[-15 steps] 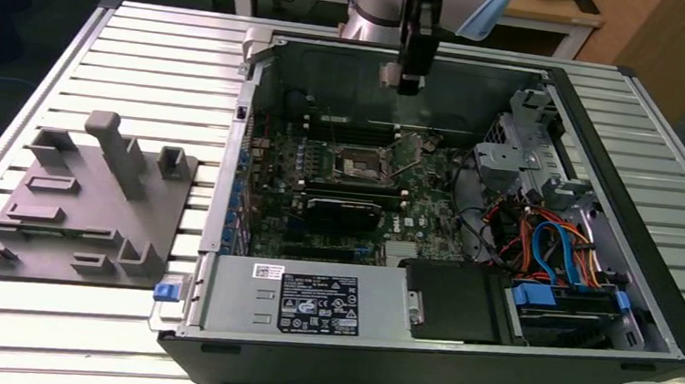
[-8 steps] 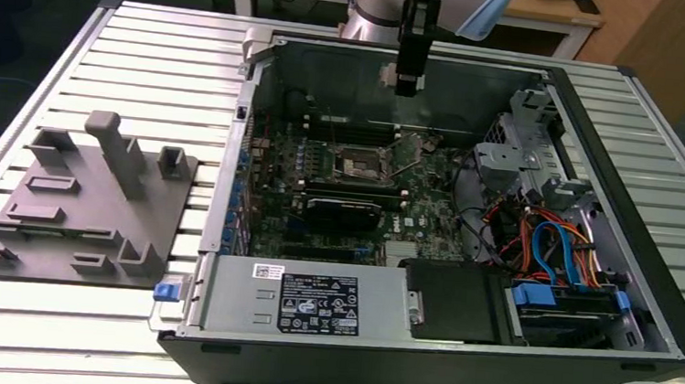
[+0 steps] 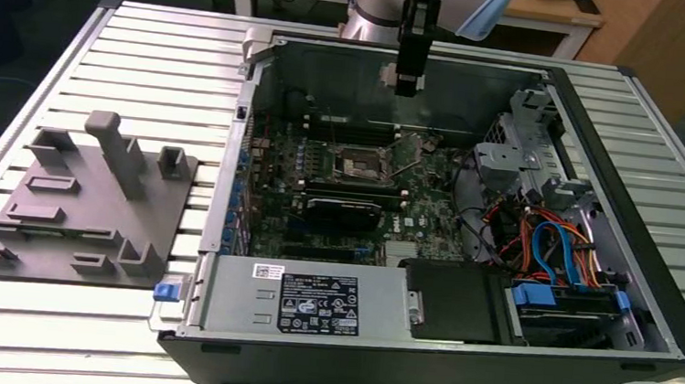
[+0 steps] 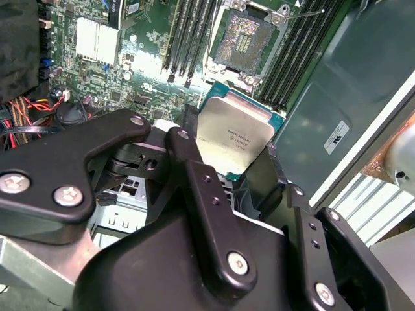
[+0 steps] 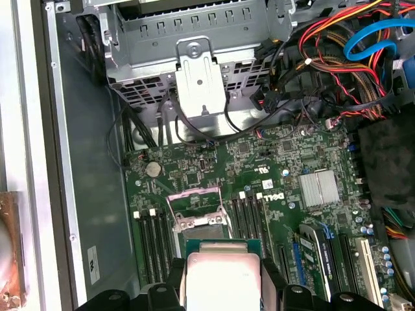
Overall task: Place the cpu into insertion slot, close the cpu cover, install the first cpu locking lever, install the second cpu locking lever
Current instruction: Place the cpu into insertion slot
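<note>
While gripper (image 4: 230, 159) is holding cpu (image 4: 235, 135) clear above slot (image 4: 243, 40), main risk is looking like misalignment: cpu twisting in grip could be landing skewed and damaging slot. Fingers (image 4: 188, 168) are clamping cpu edges, parted just cpu-wide. Cpu is sitting between them, in air, well apart from slot.

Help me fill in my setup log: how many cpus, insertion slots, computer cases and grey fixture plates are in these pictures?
cpu: 1
insertion slot: 1
computer case: 1
grey fixture plate: 1
Total: 4
</note>
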Available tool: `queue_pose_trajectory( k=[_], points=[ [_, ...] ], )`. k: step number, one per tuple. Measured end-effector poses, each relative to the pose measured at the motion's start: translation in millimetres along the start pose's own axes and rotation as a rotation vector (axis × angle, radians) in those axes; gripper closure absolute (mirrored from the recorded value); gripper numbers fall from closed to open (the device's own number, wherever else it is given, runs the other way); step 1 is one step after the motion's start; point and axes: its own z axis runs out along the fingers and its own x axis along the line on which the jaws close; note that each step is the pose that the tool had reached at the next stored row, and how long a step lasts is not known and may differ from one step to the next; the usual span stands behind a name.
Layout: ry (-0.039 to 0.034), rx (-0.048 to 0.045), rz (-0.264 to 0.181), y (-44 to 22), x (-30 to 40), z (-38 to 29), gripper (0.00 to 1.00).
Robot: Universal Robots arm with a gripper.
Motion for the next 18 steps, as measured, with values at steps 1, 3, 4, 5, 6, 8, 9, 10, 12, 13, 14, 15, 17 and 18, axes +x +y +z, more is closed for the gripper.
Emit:
queue_pose_trajectory(
  k=[1, 3, 4, 5, 6, 8, 9, 10, 12, 13, 14, 15, 17, 18],
  points=[
    [0.0001, 0.0000, 0.000, 0.0, 0.0, 0.0, 0.46],
    [0.0000, 0.0000, 0.000, 0.0, 0.0, 0.0, 0.46],
    [-0.0001, 0.0000, 0.001, 0.0, 0.0, 0.0, 0.46],
    [-0.0001, 0.0000, 0.002, 0.0, 0.0, 0.0, 0.46],
    [-0.0003, 0.0000, 0.004, 0.0, 0.0, 0.0, 0.46],
    [-0.0009, -0.0001, 0.011, 0.0, 0.0, 0.0, 0.46],
    [-0.0014, -0.0002, 0.017, 0.0, 0.0, 0.0, 0.46],
    [-0.0020, -0.0004, 0.024, 0.0, 0.0, 0.1, 0.46],
    [-0.0043, -0.0008, 0.050, 0.0, 0.0, 0.1, 0.46],
    [-0.0058, -0.0010, 0.067, 0.0, 0.0, 0.1, 0.46],
    [-0.0074, -0.0012, 0.084, 0.0, 0.0, 0.1, 0.46],
    [-0.0088, -0.0015, 0.101, 0.0, 0.0, 0.2, 0.46],
    [-0.0102, -0.0017, 0.117, 0.0, 0.0, 0.1, 0.46],
    [-0.0103, -0.0017, 0.117, 0.0, 0.0, 0.1, 0.46]
  ],
)
